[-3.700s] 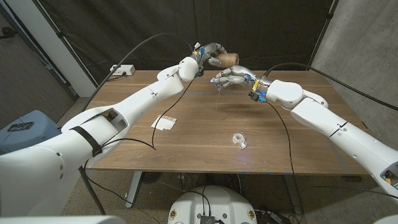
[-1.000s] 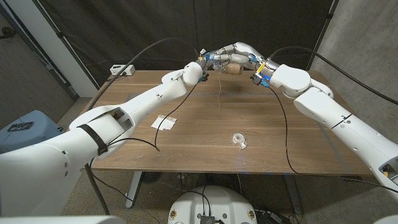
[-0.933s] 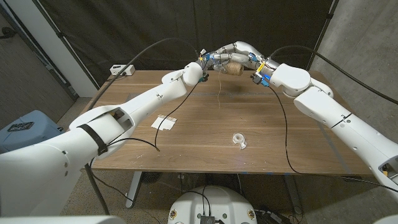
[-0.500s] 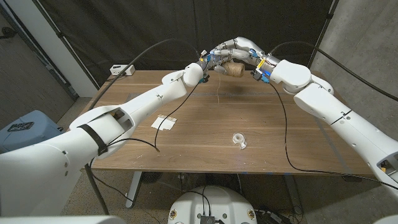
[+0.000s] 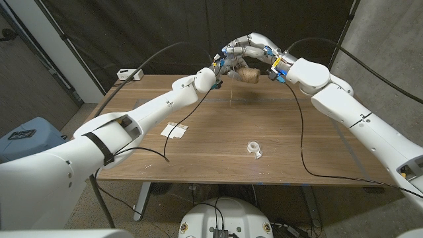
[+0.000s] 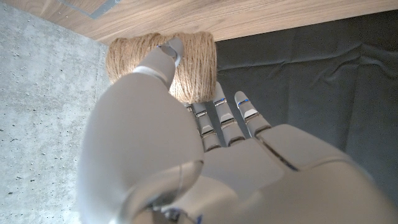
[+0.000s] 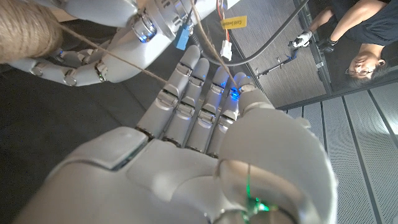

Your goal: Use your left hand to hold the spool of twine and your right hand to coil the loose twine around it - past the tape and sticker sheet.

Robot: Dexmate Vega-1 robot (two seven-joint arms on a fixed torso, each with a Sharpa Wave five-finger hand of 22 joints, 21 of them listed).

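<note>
My left hand (image 5: 227, 67) grips the brown spool of twine (image 5: 248, 75) in the air above the table's far edge. In the left wrist view its thumb presses on the spool (image 6: 163, 63), ahead of the left hand (image 6: 211, 162). My right hand (image 5: 255, 47) hovers just above the spool with its fingers curled over it. In the right wrist view a taut strand of twine (image 7: 124, 60) runs from the spool (image 7: 23, 30) to the right hand (image 7: 205, 137), pinched at its fingertips (image 7: 235, 86). A thin loose strand (image 5: 232, 98) hangs toward the table.
A clear tape roll (image 5: 254, 148) lies near the table's front middle. A white sticker sheet (image 5: 174, 130) lies to its left. A white box (image 5: 130, 74) sits at the far left corner. Black cables (image 5: 301, 139) cross the tabletop. A person (image 7: 364, 34) shows in the right wrist view.
My right hand has risen from beside the spool to above it, drawing the twine with it. The hanging strand is shorter. The left hand keeps the spool nearly in place.
</note>
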